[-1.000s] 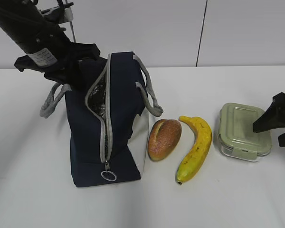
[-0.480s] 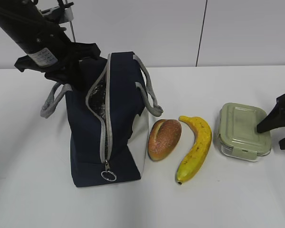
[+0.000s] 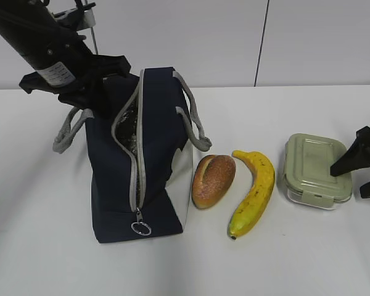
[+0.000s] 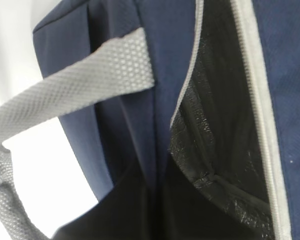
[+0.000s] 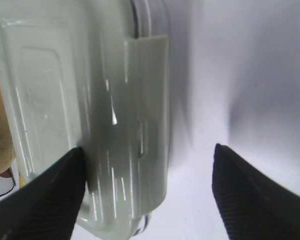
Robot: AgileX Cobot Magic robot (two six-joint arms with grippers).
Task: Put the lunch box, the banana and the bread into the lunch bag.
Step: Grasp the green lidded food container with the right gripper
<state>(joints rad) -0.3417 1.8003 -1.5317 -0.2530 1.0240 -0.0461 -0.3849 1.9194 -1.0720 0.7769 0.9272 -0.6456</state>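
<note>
The navy lunch bag point(image 3: 142, 179) stands at the left with its grey zipper open, showing a dark foil lining point(image 4: 225, 115). My left gripper point(image 3: 91, 102) is shut on the bag's upper far edge point(image 4: 155, 200), beside a grey handle point(image 4: 90, 80). The bread point(image 3: 213, 180) lies right of the bag and the banana point(image 3: 254, 191) right of that. The lunch box point(image 3: 311, 169) with the sage-green lid point(image 5: 90, 100) sits farther right. My right gripper point(image 3: 346, 184) is open at the box's right end point(image 5: 147, 152), one finger over the lid and one over bare table.
The objects lie in a row on a white table point(image 3: 283, 259). A white wall with a dark vertical seam point(image 3: 262, 43) stands behind. The bag's metal ring pull point(image 3: 140, 228) hangs low at its front.
My right gripper has shifted a little lower beside the lunch box. The left arm and the bag have not moved.
</note>
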